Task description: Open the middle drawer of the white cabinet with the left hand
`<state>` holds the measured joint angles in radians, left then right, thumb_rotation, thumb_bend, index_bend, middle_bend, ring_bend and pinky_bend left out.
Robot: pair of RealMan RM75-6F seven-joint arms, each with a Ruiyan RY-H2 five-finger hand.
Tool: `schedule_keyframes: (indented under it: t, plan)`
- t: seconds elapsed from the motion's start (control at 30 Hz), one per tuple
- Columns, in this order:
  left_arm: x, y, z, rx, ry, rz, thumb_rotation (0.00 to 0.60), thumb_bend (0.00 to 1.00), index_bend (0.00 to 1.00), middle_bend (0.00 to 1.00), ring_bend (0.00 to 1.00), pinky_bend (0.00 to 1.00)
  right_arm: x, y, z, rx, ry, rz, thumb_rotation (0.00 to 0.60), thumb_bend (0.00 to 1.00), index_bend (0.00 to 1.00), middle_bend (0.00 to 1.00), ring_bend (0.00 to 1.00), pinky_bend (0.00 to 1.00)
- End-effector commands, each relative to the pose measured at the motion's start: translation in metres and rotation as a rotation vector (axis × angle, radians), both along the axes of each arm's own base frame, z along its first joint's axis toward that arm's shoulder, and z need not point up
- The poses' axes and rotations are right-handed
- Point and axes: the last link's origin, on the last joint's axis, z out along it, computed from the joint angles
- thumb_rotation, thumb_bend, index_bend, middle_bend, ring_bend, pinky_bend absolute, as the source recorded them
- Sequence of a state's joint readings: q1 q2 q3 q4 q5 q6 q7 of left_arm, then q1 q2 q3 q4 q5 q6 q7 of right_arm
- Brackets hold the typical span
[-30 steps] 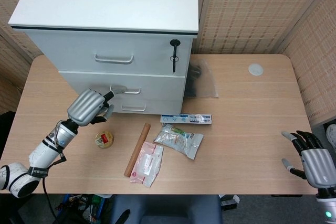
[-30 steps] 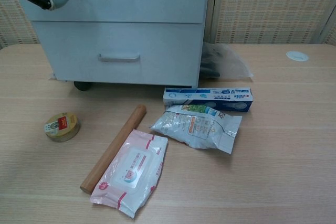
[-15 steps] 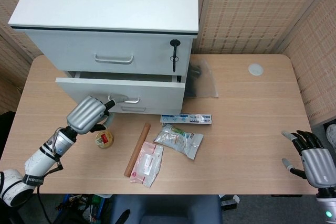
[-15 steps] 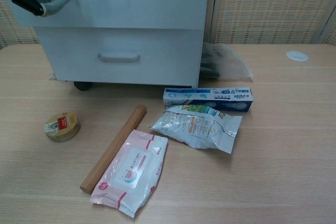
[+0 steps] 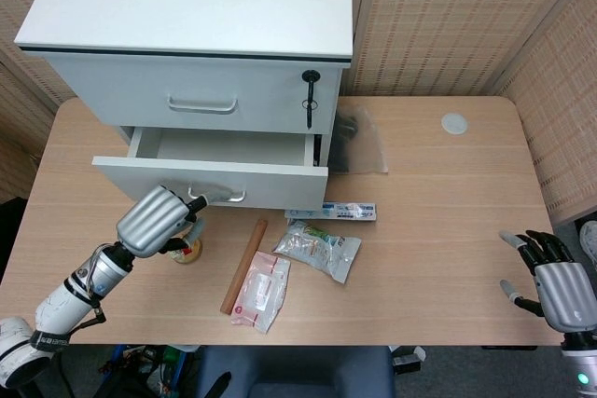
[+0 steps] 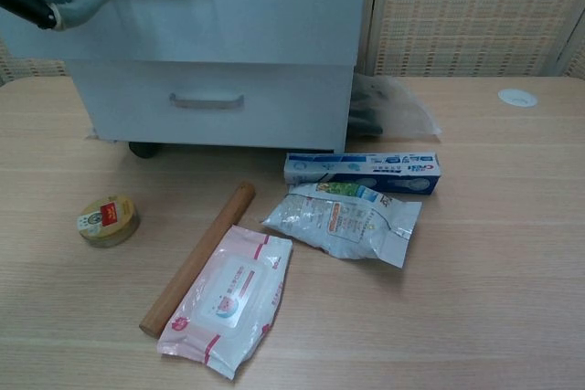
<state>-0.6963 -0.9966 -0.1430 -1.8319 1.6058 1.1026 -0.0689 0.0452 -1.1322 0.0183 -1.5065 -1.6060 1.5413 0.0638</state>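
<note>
We see the white cabinet [image 5: 196, 34] standing at the back left of the table [image 5: 438, 230], and its middle drawer [image 5: 210, 170] is pulled out toward us, so that the pale inside of it shows from the head view. Our left hand [image 5: 154, 221] sits in front of the drawer face with its fingers hooked on the drawer handle [image 5: 213, 195], grasping it. In the chest view the same hand appears at the top left corner, dark fingers against the drawer front. The top drawer is closed, with a black key [image 5: 309, 100] hanging from the lock at its right edge.

Our right hand [image 5: 550, 281] hovers above the far right edge of the table, holding nothing, its fingers spread apart.

On the table in front of the cabinet lie a small round tin [image 6: 108, 220], a wooden rolling pin [image 6: 198, 258], a pink pack of wipes [image 6: 228, 297], a crinkled snack bag [image 6: 345, 219] and a blue and white toothpaste box [image 6: 361, 171]. The tin lies just below our left hand in the head view. A clear plastic bag [image 5: 359, 142] lies beside the cabinet's right side, and a small white disc [image 5: 453, 123] sits well apart, near the back right.
</note>
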Motion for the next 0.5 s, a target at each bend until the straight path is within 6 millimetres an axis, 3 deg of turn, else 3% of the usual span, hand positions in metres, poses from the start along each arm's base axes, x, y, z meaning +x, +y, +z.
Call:
schedule_keyframes:
  t: [0.03, 0.5]
  plan:
    - [0.000, -0.003, 0.000, -0.006, 0.010, -0.002, 0.600, 0.61, 0.20, 0.97, 0.99, 1.00, 0.000, 0.000, 0.000, 0.001, 0.000, 0.001, 0.600, 0.20, 0.20, 0.26, 0.16, 0.15]
    - [-0.004, -0.016, 0.002, -0.024, 0.029, -0.001, 0.600, 0.61, 0.19, 0.97, 0.99, 1.00, 0.001, 0.001, 0.001, -0.003, 0.001, -0.002, 0.600, 0.20, 0.20, 0.26, 0.16, 0.15]
